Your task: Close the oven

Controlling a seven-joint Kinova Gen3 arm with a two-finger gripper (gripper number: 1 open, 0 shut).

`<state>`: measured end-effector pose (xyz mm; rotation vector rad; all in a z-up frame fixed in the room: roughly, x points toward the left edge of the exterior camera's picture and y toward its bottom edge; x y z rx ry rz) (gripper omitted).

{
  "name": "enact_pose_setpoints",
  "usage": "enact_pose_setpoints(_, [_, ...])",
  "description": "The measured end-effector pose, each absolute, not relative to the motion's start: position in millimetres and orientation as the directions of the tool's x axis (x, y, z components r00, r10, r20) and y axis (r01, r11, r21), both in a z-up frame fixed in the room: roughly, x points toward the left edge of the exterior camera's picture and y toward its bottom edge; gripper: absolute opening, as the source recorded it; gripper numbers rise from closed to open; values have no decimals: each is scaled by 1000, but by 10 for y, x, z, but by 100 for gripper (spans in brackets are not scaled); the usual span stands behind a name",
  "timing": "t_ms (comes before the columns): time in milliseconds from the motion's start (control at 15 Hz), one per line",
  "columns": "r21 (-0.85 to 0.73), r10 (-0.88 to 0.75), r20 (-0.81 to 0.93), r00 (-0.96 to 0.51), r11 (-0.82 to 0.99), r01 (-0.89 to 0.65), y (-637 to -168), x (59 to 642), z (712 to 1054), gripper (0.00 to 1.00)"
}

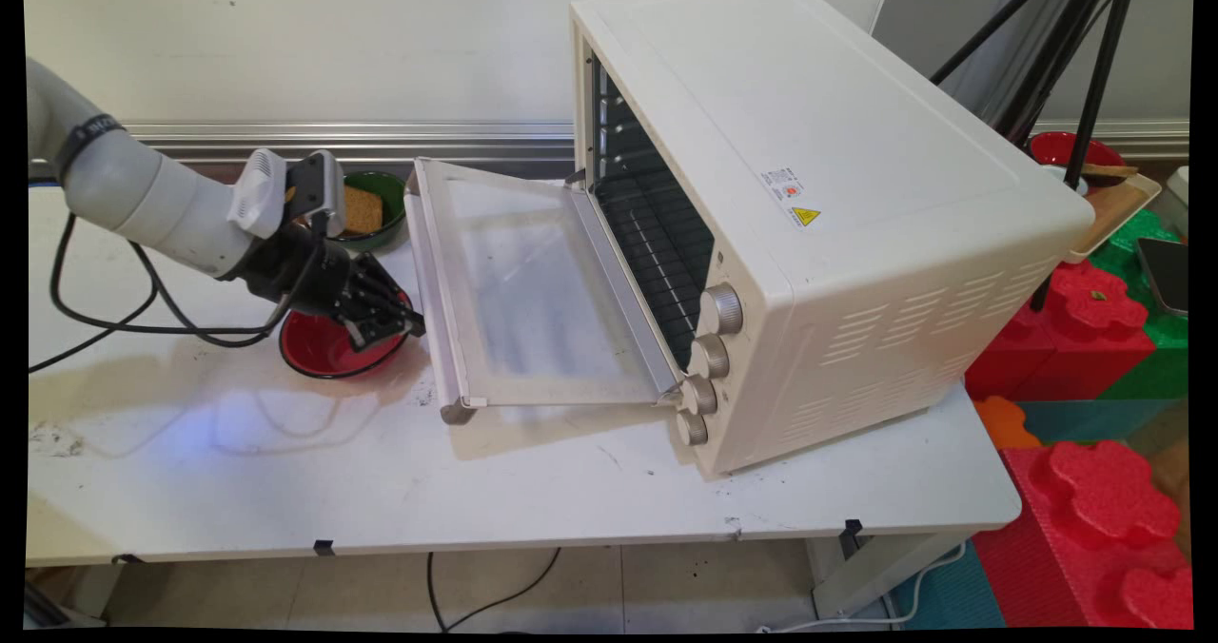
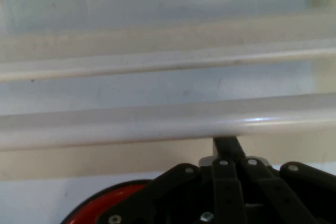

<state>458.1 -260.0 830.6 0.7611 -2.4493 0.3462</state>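
White tabletop [image 1: 533,491] ran bare across the near side, and the toaster oven [image 1: 818,224] sat big on its right half, the landmark for everything else. Its glass door [image 1: 533,282] hung open, folded down toward the left, flat and nearly level. Along the door's far-left edge ran the door handle [image 1: 430,291], a pale bar whose long axis ran from the table's near side toward the wall. Four knobs [image 1: 709,358] were stacked down the oven's front corner, beside the dark cavity with its wire rack [image 1: 657,243].

Left of the oven, right up at that handle, was the gripper [image 1: 404,324]. It pointed toward the oven, fingertips at or just short of the bar. In the hand view the handle [image 2: 157,121] stretched straight across, crosswise to the fingers, which looked drawn together into a narrow tip [image 2: 227,145] just under the bar. Closed on nothing, then; touching or just apart, I couldn't say.

Under the gripper, left of the door, sat a red bowl [image 1: 324,348], partly hidden by the black linkage. Farther back, left of the door's rear corner, a green bowl [image 1: 376,207] held a brown sponge [image 1: 362,210]. Behind it all ran the plain wall [image 1: 285,44].
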Motion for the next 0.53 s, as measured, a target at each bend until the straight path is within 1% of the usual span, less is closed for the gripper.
enact_pose_setpoints(333, [-80,-446,591,-672,797,-599,-2723,4525,8223,0])
enact_pose_setpoints(533, [-80,-444,611,-655,789,-609,-2773,4512,8228,0])
